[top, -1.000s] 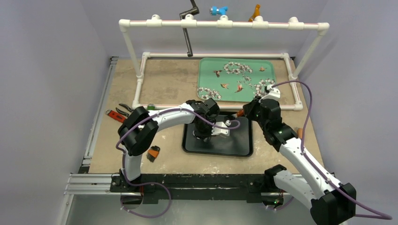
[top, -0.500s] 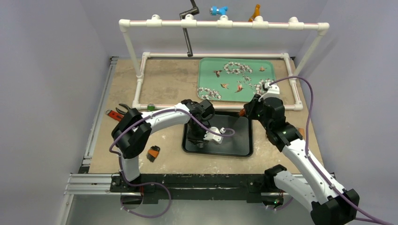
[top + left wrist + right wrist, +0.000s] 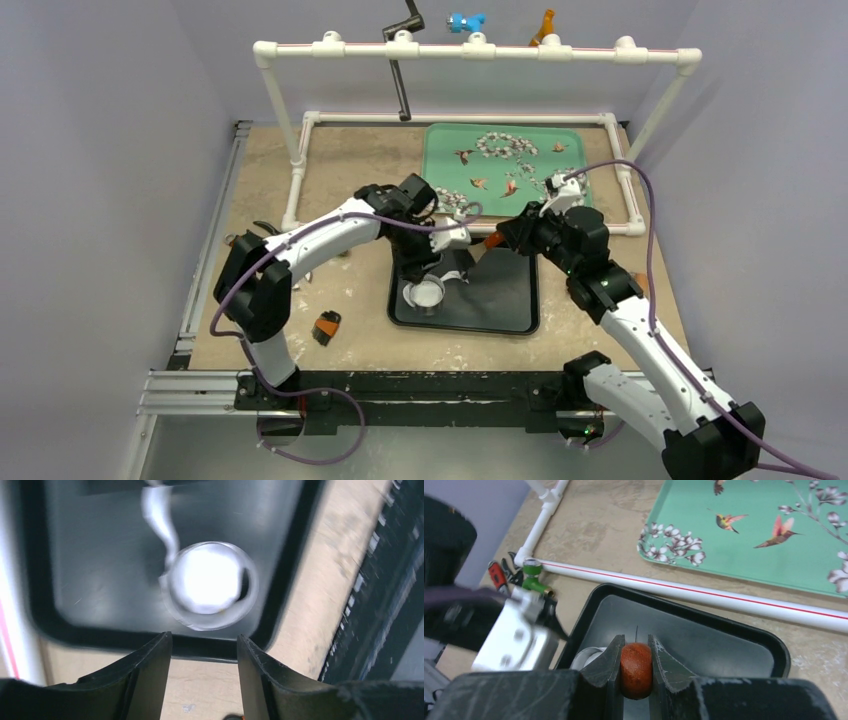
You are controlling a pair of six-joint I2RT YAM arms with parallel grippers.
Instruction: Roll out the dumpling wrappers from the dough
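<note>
A small metal cup stands on the black tray (image 3: 100, 580), and a white filling lies inside it. In the top view the cup (image 3: 428, 293) is at the tray's (image 3: 510, 300) left side. A curved white handle sticks out from the cup. My left gripper (image 3: 204, 645) hangs open and empty above the cup; the top view shows it (image 3: 412, 262) raised. My right gripper (image 3: 636, 642) is shut on the reddish-brown handle of a flat tool, held over the tray (image 3: 704, 645).
A teal tray (image 3: 445, 165) printed with flowers and birds lies behind, inside a white pipe frame (image 3: 470, 50). Its front pipe (image 3: 724, 597) runs just past the black tray. Red pliers (image 3: 245, 245) and a small orange-black object (image 3: 325, 327) lie on the table to the left.
My left gripper has opened, let go of the cup and risen back toward the left, leaving it on the tray. The right gripper has shifted slightly left with the flat tool.
</note>
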